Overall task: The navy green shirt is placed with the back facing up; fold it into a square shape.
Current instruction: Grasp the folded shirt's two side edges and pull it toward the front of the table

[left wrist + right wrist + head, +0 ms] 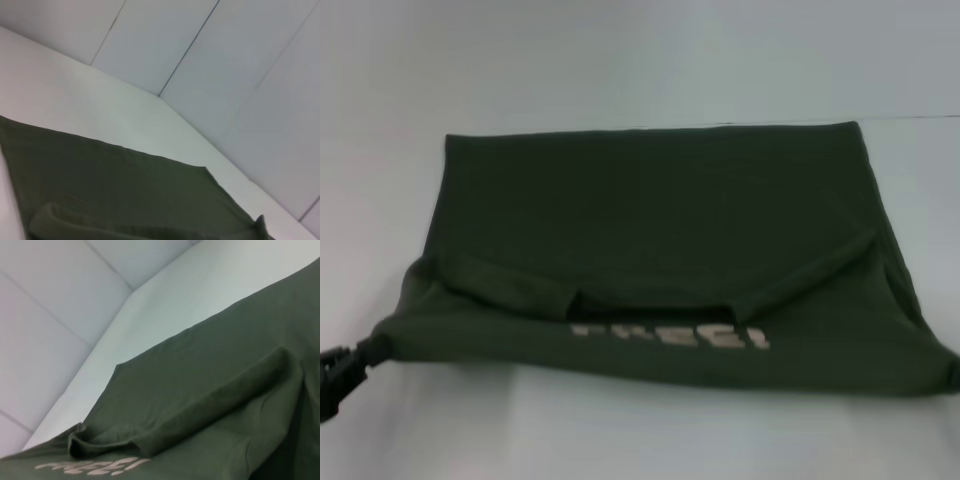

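Observation:
The navy green shirt lies spread across the white table, much wider than my grippers. Its near part is folded over, and a strip of pale lettering shows along that folded edge. In the head view my left gripper sits at the shirt's near left corner, shut on the fabric, which is drawn to a point there. The shirt's near right corner runs off the picture's right edge, and my right gripper is out of view. The shirt fills the lower part of the left wrist view. In the right wrist view the shirt shows a thick fold and the lettering.
Bare white table surrounds the shirt on the near side and the far side. A pale panelled wall rises behind the table where its far edge meets it.

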